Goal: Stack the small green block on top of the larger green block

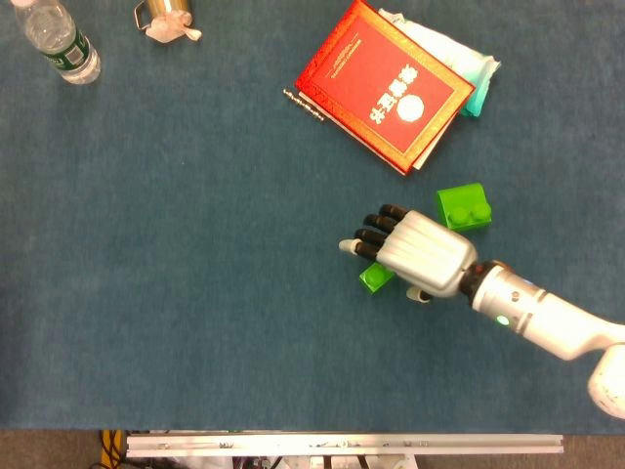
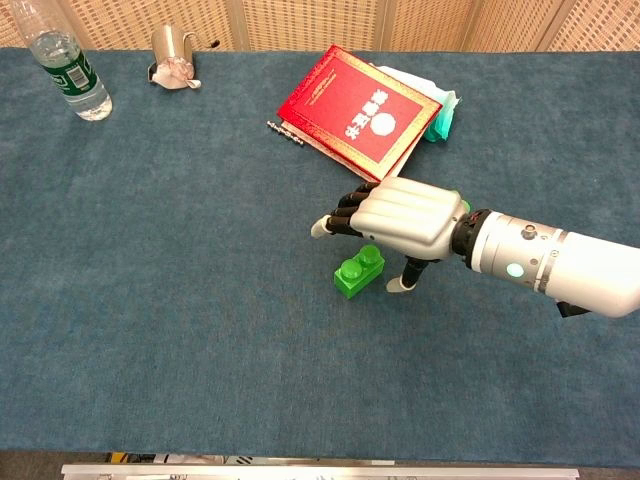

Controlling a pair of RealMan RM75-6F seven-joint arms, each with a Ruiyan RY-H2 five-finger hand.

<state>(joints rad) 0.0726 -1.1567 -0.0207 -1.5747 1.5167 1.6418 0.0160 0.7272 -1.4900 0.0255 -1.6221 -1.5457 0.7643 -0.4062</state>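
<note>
The small green block (image 1: 375, 277) (image 2: 358, 271) lies on the blue table cloth, partly covered in the head view by my right hand (image 1: 415, 254) (image 2: 400, 220). That hand hovers just over the block with fingers apart and nothing in it; its thumb points down beside the block's right end. The larger green block (image 1: 463, 206) sits behind and to the right of the hand, apart from it. In the chest view the hand hides nearly all of the larger block. My left hand shows in neither view.
A red book (image 1: 386, 83) (image 2: 358, 112) lies on a teal cloth (image 1: 479, 73) behind the blocks, a thin metal chain (image 1: 303, 106) beside it. A water bottle (image 1: 61, 41) and a metal cup (image 1: 168, 18) stand at the far left.
</note>
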